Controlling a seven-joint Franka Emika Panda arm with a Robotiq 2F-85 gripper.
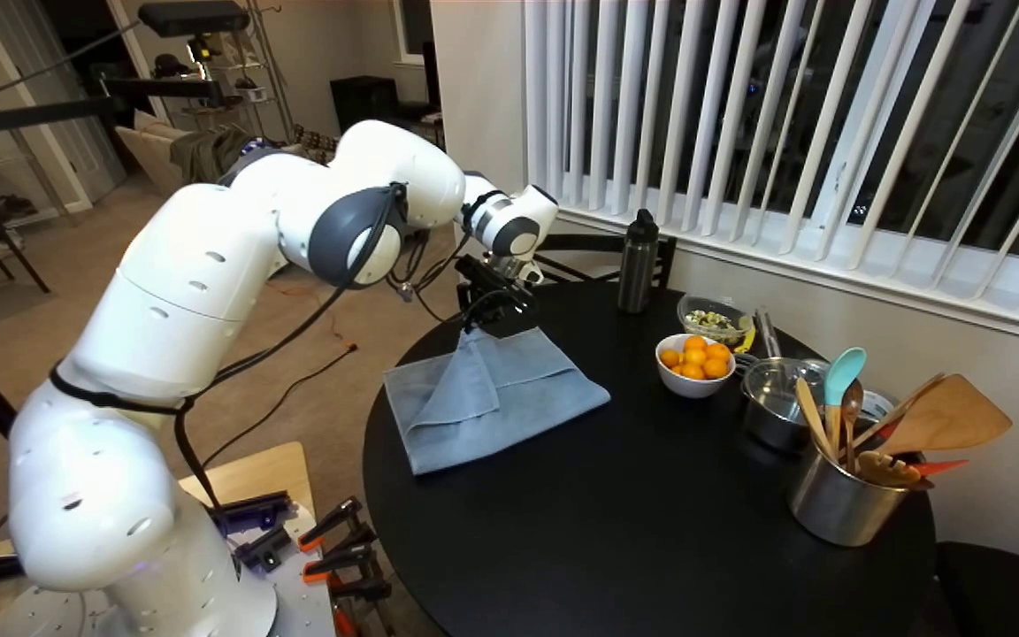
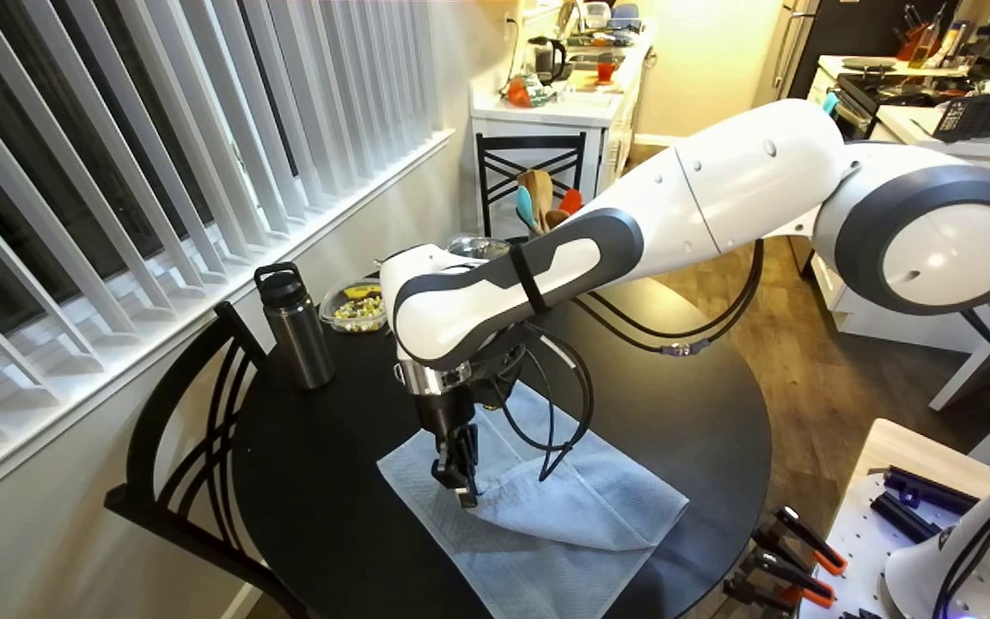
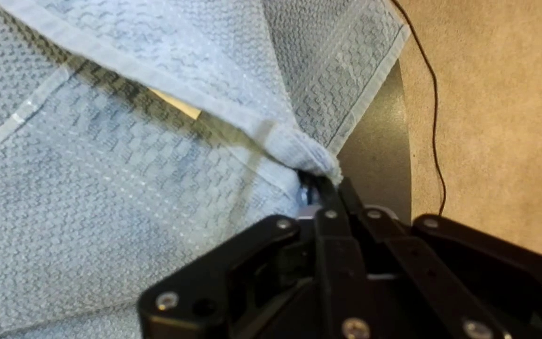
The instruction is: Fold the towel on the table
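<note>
Gripper (image 3: 334,184), black, bottom centre of the wrist view: jaws nearly together, a bunched tip of towel (image 3: 92,226) pinched between their ends. Hold taken at the end of a loose flap, presumably so that one layer lifts without disturbing the rest.

Towel, pale grey-blue, left of centre in an exterior view: flap standing in a peak beneath the gripper, remainder lying flat, partly in layers. Fold judged part done; flap likely raised for laying over and smoothing. Fault to watch for: so small a pinch may slip, or drag the lower layers askew.

Table (image 1: 633,504), round, black, lower centre: gives the towel a flat bed; one towel corner reaches its edge.

Bottle (image 1: 638,270), dark metal, capped, upper right of centre: upright, out of the folding area, it seems.

Bowl (image 1: 686,386), white, right of centre: holds oranges (image 1: 695,356) in a heap, likely so they cannot roll onto the towel.

Canister (image 1: 837,509), steel, lower right: holds utensils (image 1: 943,420) heads up, doubtless for easy picking.

Blinds (image 1: 739,115), white, vertical, upper right: slats turned partway, darkness showing between, perhaps for privacy.
</note>
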